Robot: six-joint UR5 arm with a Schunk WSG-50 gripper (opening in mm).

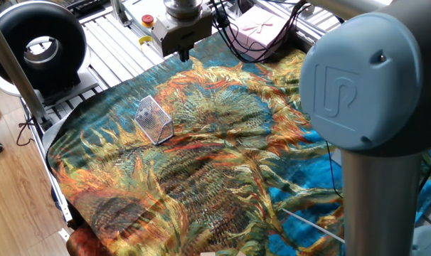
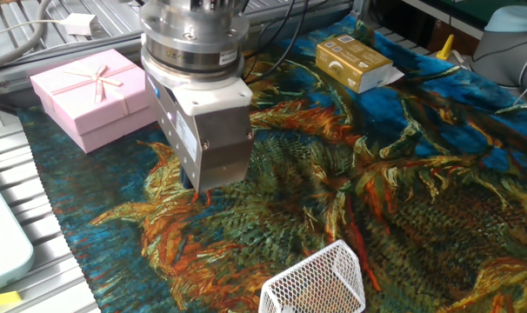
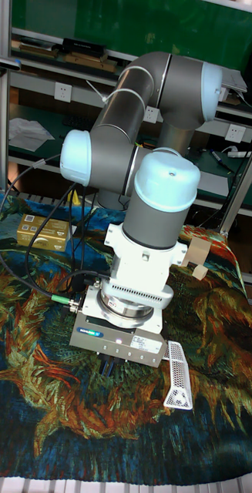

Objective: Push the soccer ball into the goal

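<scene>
The goal (image 1: 153, 119) is a small silver wire-mesh wedge lying on the painted cloth; it also shows at the bottom edge as the goal (image 2: 316, 283) and beside the arm as the goal (image 3: 178, 376). The soccer ball shows in no view. My gripper (image 1: 185, 57) points straight down over the cloth's far edge, well away from the goal. Its dark fingers (image 3: 108, 367) sit close together with nothing between them. In the other fixed view the gripper (image 2: 194, 184) is mostly hidden by its own silver body.
A pink gift box (image 2: 96, 96) and a yellow carton (image 2: 355, 63) lie on the cloth behind the gripper. A black ring light (image 1: 41, 46) stands at the left. Cables (image 1: 237, 35) trail near the wrist. The arm's big elbow joint (image 1: 365, 78) blocks the right side.
</scene>
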